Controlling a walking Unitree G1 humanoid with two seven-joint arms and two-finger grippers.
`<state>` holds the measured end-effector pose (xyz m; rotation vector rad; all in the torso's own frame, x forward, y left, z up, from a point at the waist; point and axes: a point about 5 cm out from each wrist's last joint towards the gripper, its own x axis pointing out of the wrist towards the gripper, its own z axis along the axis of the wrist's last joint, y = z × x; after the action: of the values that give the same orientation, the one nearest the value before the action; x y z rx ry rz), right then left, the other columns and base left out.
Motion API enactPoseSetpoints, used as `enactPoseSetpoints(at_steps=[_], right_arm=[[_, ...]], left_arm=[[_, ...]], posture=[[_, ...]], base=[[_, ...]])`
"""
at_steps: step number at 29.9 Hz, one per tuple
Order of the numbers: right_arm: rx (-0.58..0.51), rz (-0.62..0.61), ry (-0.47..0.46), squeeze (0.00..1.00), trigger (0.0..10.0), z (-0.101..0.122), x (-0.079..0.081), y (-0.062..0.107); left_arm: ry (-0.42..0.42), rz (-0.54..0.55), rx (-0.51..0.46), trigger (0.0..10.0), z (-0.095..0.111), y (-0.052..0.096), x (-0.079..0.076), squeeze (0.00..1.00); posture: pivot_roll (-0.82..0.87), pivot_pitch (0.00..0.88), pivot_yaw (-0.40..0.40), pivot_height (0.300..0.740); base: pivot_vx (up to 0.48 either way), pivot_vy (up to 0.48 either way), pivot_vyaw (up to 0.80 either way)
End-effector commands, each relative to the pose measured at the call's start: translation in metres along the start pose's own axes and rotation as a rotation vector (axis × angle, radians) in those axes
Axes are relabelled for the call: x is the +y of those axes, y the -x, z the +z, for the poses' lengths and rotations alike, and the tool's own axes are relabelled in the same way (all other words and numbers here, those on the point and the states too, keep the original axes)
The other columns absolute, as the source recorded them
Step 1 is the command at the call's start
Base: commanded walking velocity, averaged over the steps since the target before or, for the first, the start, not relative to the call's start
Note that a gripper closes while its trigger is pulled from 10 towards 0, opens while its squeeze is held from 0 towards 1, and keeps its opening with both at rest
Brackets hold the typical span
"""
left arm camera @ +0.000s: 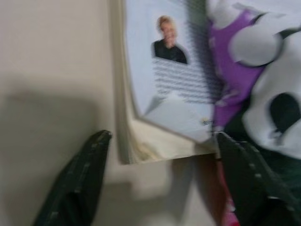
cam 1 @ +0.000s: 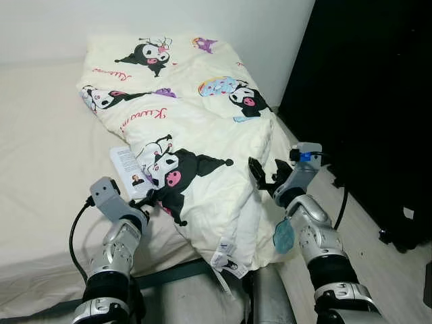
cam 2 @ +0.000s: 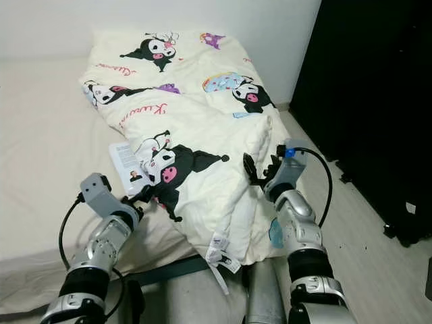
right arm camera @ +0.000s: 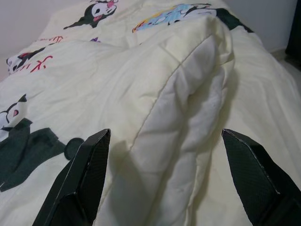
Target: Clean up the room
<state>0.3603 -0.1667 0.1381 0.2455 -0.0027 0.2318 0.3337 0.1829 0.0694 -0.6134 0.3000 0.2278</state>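
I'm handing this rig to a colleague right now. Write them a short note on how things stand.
Left gripper: open, at the near corner of the white paperback book lying on the beige bed sheet, not yet gripping it; the book is partly tucked under the quilt.
Right gripper: open, facing the folded edge of the cream cartoon-print quilt, not holding it.
Done: nothing visibly tidied yet.
Left: grasp and remove the book; straighten the crumpled quilt, which hangs off the bed's right edge.
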Motion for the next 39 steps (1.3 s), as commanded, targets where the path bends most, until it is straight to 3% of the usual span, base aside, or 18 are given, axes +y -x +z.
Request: enactPoseSetpoints(at_steps=[1, 5, 18, 23, 25, 27, 28, 30, 31, 33, 34, 35, 37, 38, 39], right_arm=[[0.005, -0.010, -0.002, 0.00, 10.0, -0.002, -0.003, 0.001], [0.004, -0.011, 0.002, 0.00, 10.0, -0.002, -0.004, 0.001], [-0.003, -0.021, 0.008, 0.00, 10.0, 0.001, -0.008, 0.002], [-0.006, -0.022, 0.007, 0.00, 10.0, 0.002, -0.007, 0.001], [-0.008, -0.019, 0.007, 0.00, 10.0, 0.002, -0.007, 0.000], [-0.008, -0.019, 0.007, 0.00, 10.0, 0.002, -0.007, 0.000], [-0.008, -0.017, 0.007, 0.00, 10.0, 0.002, -0.006, 0.000], [-0.011, -0.012, 0.010, 0.00, 10.0, 0.004, -0.006, -0.001], [-0.012, -0.011, 0.011, 0.00, 10.0, 0.005, -0.006, -0.001], [-0.012, -0.011, 0.011, 0.00, 10.0, 0.005, -0.006, -0.001], [-0.011, -0.009, 0.012, 0.00, 10.0, 0.005, -0.007, -0.002], [-0.011, -0.009, 0.012, 0.00, 10.0, 0.005, -0.007, -0.002], [-0.015, 0.000, -0.011, 0.00, 10.0, 0.006, -0.005, -0.004], [-0.017, 0.004, -0.035, 0.00, 10.0, 0.006, -0.004, -0.006], [-0.017, 0.004, -0.035, 0.00, 10.0, 0.006, -0.004, -0.006]], left_arm=[[0.010, 0.041, 0.036, 0.0, -0.009, 0.000, 0.009, 0.00], [0.108, 0.043, 0.075, 0.0, -0.018, 0.000, 0.009, 0.00], [0.204, 0.012, 0.105, 0.0, -0.028, -0.004, -0.001, 0.00], [0.290, -0.026, 0.066, 0.0, -0.020, -0.006, -0.007, 0.00], [0.365, -0.069, -0.018, 0.0, -0.003, -0.008, -0.012, 0.00], [0.365, -0.069, -0.018, 0.0, -0.003, -0.008, -0.012, 0.00], [0.386, -0.079, -0.053, 0.0, 0.004, -0.009, -0.012, 0.00], [0.290, -0.029, -0.307, 0.0, 0.067, -0.006, -0.013, 0.00], [0.255, -0.020, -0.384, 0.0, 0.086, -0.002, -0.016, 0.00], [0.255, -0.020, -0.384, 0.0, 0.086, -0.002, -0.016, 0.00], [0.172, -0.018, -0.498, 0.0, 0.115, 0.005, -0.025, 0.00], [0.172, -0.018, -0.498, 0.0, 0.115, 0.005, -0.025, 0.00], [0.018, 0.004, -0.706, 0.0, 0.166, 0.025, -0.044, 0.00], [-0.037, 0.030, -0.777, 0.0, 0.182, 0.034, -0.050, 0.00], [-0.037, 0.030, -0.777, 0.0, 0.182, 0.034, -0.050, 0.00]], posture=[[-0.10, 0.107, -0.027, 0.520], [-0.11, 0.105, -0.028, 0.520], [-0.12, 0.100, -0.026, 0.520], [-0.12, 0.098, -0.026, 0.520], [-0.12, 0.094, -0.030, 0.520], [-0.12, 0.094, -0.030, 0.520], [-0.12, 0.094, -0.030, 0.520], [-0.12, 0.088, -0.038, 0.520], [-0.12, 0.088, -0.038, 0.520], [-0.12, 0.088, -0.038, 0.520], [-0.11, 0.084, -0.043, 0.520], [-0.11, 0.084, -0.043, 0.520], [-0.11, 0.080, -0.044, 0.520], [-0.11, 0.074, -0.044, 0.520], [-0.11, 0.074, -0.044, 0.520]], base=[[0.000, 0.000, 0.00], [0.000, 0.000, 0.00], [0.000, 0.000, 0.00], [0.000, 0.000, 0.00], [0.000, 0.000, 0.00], [0.000, 0.000, 0.00], [0.000, 0.000, 0.00], [0.000, 0.000, 0.00], [0.000, 0.000, 0.00], [0.000, 0.000, 0.00], [0.000, 0.000, 0.00], [0.000, 0.000, 0.00], [0.000, 0.000, 0.00], [0.000, 0.000, 0.00], [0.000, 0.000, 0.00]])
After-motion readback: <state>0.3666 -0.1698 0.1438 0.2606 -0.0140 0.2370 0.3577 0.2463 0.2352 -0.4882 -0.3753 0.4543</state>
